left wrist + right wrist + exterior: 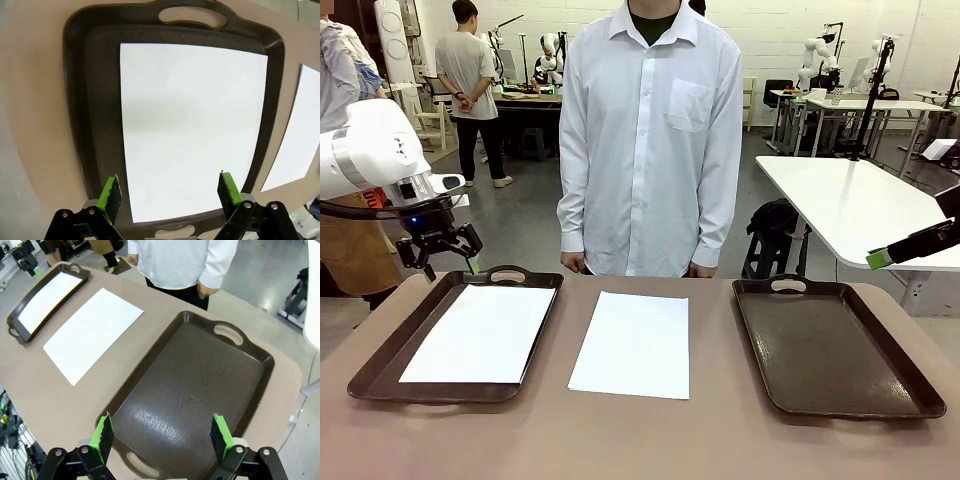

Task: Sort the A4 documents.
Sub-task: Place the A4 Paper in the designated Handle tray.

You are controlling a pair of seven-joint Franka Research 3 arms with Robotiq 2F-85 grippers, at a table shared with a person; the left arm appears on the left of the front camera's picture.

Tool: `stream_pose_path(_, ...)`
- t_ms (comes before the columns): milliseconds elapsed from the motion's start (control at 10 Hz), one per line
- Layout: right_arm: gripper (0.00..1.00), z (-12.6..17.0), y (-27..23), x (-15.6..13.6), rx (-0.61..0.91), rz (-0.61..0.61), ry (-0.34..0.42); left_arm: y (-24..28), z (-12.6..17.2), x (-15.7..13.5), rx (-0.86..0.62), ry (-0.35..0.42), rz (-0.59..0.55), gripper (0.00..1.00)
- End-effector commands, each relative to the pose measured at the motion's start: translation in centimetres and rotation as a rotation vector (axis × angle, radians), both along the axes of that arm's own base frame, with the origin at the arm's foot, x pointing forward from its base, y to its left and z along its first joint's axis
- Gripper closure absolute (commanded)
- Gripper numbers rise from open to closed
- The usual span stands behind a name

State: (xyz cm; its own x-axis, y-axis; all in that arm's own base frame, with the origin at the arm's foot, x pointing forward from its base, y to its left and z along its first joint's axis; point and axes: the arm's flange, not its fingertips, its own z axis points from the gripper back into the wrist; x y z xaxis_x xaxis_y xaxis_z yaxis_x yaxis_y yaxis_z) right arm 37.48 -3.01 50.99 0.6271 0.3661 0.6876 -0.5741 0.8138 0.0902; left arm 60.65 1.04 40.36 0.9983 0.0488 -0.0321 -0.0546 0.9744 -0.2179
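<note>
Front view across table [640,440] toward person [650,150], left wrist close over left tray [75,125], right wrist higher, also catching it

Dark brown tray [382,365] lies directly beneath the left gripper [450,267]. Second tray [840,350], bare, lies ahead of the right gripper [162,432]. Person [650,140] stands beyond both.

Robotics lab, open-plan. Bare grey floor [520,215], white-painted brick wall [770,30]. Several white worktables [850,200] stood spaced apart, a black equipment stand [875,95] rising behind the nearest. A person [468,70] stood at a far bench [525,100]. Loose cables [6,412] hung beside the brown table [50,390].
</note>
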Motion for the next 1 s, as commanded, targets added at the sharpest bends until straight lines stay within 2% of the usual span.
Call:
stream_pose_path(0,0.00,-0.3,-0.1,0.2,0.013,0.012,-0.001,-0.2,-0.2,-1.8,0.090,-0.002,0.057,0.00)
stream_pose_path(200,0.00,-0.3,-0.1,0.2,0.013,0.012,-0.001,-0.6,-0.3,-2.1,-0.017,-0.023,0.056,0.00)
stream_pose_path(300,0.00,-0.3,-0.1,0.2,0.013,0.012,-0.001,0.2,0.2,-1.0,0.033,-0.001,0.024,0.00)
stream_pose_path(900,0.00,-0.3,-0.1,0.2,0.013,0.012,-0.001,0.2,0.2,-1.0,0.033,-0.001,0.024,0.00)
